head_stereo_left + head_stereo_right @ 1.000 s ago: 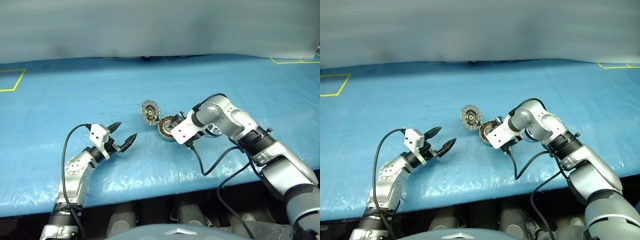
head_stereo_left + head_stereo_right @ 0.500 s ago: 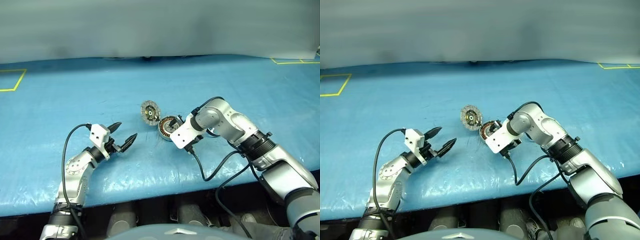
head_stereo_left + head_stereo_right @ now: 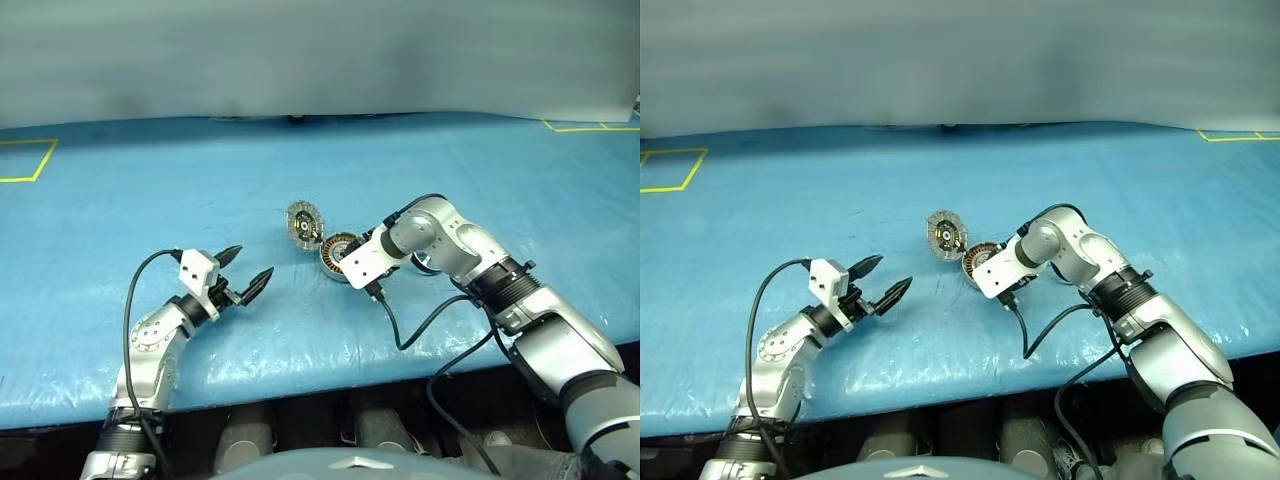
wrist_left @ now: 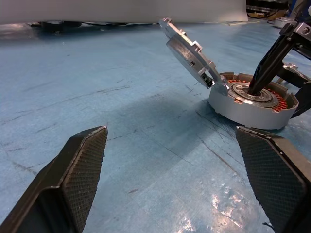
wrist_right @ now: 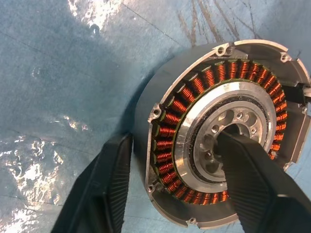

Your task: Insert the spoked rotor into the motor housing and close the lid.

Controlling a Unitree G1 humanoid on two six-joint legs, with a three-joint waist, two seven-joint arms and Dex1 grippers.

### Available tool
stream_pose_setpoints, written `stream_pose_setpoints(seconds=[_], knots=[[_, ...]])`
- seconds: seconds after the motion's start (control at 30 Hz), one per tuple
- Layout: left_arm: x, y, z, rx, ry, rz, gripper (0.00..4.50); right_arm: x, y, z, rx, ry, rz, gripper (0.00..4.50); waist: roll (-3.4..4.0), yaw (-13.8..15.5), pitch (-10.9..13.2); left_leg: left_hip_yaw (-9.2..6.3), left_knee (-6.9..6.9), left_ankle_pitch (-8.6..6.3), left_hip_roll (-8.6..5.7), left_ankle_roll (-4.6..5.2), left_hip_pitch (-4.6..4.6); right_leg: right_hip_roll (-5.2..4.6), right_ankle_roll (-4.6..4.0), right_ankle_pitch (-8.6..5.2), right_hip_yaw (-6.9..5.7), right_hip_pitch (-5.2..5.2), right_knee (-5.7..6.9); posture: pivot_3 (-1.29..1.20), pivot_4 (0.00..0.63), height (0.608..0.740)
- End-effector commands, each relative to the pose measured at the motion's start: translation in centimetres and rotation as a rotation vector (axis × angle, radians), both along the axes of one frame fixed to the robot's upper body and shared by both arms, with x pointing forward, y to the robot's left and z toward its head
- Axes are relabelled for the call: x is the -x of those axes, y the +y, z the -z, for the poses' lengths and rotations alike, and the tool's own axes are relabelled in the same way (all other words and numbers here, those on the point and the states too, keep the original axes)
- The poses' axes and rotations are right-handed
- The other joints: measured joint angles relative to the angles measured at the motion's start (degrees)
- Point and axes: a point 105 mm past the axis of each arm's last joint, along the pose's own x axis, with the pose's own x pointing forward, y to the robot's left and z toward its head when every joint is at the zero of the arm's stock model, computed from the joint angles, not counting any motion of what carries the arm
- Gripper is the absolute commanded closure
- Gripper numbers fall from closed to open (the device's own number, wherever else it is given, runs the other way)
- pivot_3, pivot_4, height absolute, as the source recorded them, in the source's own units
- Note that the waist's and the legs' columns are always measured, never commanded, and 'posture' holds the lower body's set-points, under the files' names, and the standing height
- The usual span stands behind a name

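Head pair looks down from afar – both wrist cameras, close in, share the motor housing [image 4: 252,99].

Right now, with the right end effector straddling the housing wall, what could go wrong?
1. The right end effector has one finger on the centre hub and one outside the motor housing; closing further could scrape the copper windings or drag the housing across the blue mat.
2. The lid stands open and tilted across the housing from the outside finger; a nudge could knock it shut early.
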Motion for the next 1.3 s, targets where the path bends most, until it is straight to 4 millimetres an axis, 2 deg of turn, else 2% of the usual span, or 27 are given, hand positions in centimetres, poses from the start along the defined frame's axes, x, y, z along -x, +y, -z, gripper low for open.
stream_pose_setpoints(seconds=[0.03, 0.17, 0.27, 0.5, 0.6, 0.8, 0.93, 1.1, 1.3], knots=[[0.1, -0.4, -1.2, 0.005, -0.049, 0.014, 0.00, 0.6, -1.0, 0.4, -0.040, 0.058, 0.065, 2.47, 0.00, 0.1, 0.0, 0.00, 0.00, 0.00, 0.00, 0.00, 0.00, -0.01, 0.00, 0.00, -0.01, 0.00, 0.00, 0.00, 0.150, 0.740], [0.1, -0.5, -1.1, 0.006, -0.048, 0.014, 0.00, 1.2, 0.4, -0.6, -0.182, 0.066, 0.120, 2.47, 0.00, 0.1, 0.0, 0.01, -0.02, -0.01, 0.00, 0.01, -0.11, 0.00, -0.01, 0.01, 0.01, 0.08, 0.03, 0.00, 0.150, 0.740], [0.1, -0.5, -1.0, 0.007, -0.046, 0.010, 0.00, 2.3, 2.0, -1.3, -0.320, 0.117, 0.177, 2.47, 0.00, 0.0, 0.0, 0.03, -0.06, -0.02, 0.03, -0.02, -0.13, 0.03, -0.09, 0.05, -0.01, 0.03, 0.06, 0.00, 0.150, 0.740], [0.5, 0.1, -0.7, 0.001, -0.034, -0.007, 0.00, 4.6, 3.9, -1.7, -0.466, 0.177, 0.251, 2.47, 0.02, -0.4, 0.0, 0.04, -0.11, -0.07, 0.10, -0.19, -0.10, 0.15, -0.01, -0.02, -0.09, -0.06, 0.17, 0.00, 0.150, 0.740], [0.7, 0.9, -0.7, -0.010, -0.032, -0.029, 0.00, 5.9, 5.8, -2.1, -0.593, 0.237, 0.325, 2.47, 0.01, -0.3, 0.0, 0.00, -0.11, -0.06, 0.17, -0.22, -0.12, 0.14, -0.12, -0.08, -0.12, -0.09, 0.21, 0.00, 0.150, 0.740], [1.3, 1.9, -0.5, -0.029, -0.025, -0.063, 0.00, 6.0, 7.8, -2.7, -0.798, 0.328, 0.562, 2.47, 0.02, -0.2, 0.0, -0.01, -0.09, -0.07, 0.21, -0.24, -0.17, 0.10, -0.31, -0.20, -0.11, -0.16, 0.24, 0.00, 0.150, 0.740], [1.6, 2.1, -0.5, -0.033, -0.020, -0.070, 0.00, 5.9, 8.3, -2.8, -0.830, 0.337, 0.635, 2.47, 0.03, 0.0, 0.0, -0.10, -0.08, -0.10, 0.14, -0.20, -0.18, 0.02, -0.29, -0.19, -0.17, -0.30, 0.12, 0.00, 0.150, 0.740], [1.7, 2.6, -0.6, -0.038, -0.023, -0.088, 0.00, 5.9, 8.2, -1.9, -0.814, 0.366, 0.721, 2.47, 0.03, -0.2, 0.0, -0.09, -0.09, -0.12, 0.13, -0.17, -0.32, 0.04, -0.26, -0.17, -0.15, -0.36, 0.09, 0.00, 0.150, 0.740], [1.9, 2.8, -0.6, -0.041, -0.021, -0.097, 0.00, 7.1, 9.5, -2.1, -0.830, 0.486, 0.763, 2.47, 0.03, -0.3, 0.0, -0.11, -0.12, -0.10, 0.16, -0.20, -0.38, 0.10, -0.29, -0.19, -0.17, -0.27, 0.12, 0.00, 0.150, 0.740]])
